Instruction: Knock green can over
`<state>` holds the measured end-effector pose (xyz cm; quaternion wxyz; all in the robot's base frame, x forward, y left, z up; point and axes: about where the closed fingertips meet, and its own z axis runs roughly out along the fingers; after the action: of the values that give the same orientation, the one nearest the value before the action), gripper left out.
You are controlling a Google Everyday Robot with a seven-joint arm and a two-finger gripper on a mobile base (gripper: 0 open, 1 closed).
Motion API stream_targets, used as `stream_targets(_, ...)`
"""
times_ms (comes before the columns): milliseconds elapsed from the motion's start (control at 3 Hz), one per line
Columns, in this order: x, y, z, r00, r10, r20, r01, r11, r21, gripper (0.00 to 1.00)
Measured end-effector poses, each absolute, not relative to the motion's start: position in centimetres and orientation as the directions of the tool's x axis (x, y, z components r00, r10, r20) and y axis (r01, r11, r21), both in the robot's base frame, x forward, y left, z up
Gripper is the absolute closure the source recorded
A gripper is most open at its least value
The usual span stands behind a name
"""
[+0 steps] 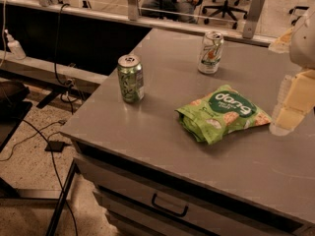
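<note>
The green can (131,78) stands upright on the grey table (147,127), near its left edge. It is green all over with a silver top and pull-tab. My gripper (285,118) comes in at the right edge of the camera view, well above the table just right of the snack bag. It is far to the right of the green can and apart from it.
A white and silver can (210,52) stands upright at the back of the table. A flat green snack bag (224,113) lies between the green can and my gripper. The table's drawers (167,205) face the front. Cables (54,146) lie on the floor at left.
</note>
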<state>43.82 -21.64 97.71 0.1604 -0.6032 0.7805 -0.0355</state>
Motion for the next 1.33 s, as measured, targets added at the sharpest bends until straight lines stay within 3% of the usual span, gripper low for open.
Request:
stream_targets(667,45.7,-20.2,97.4,-0.182,-0.947,-0.266,-0.935,0.25,-0.25,0.0)
stream_targets(1333,55.3,-10.5,96.8,-0.009,-0.854,-0.52,-0.965,0.145,-0.22,0.0)
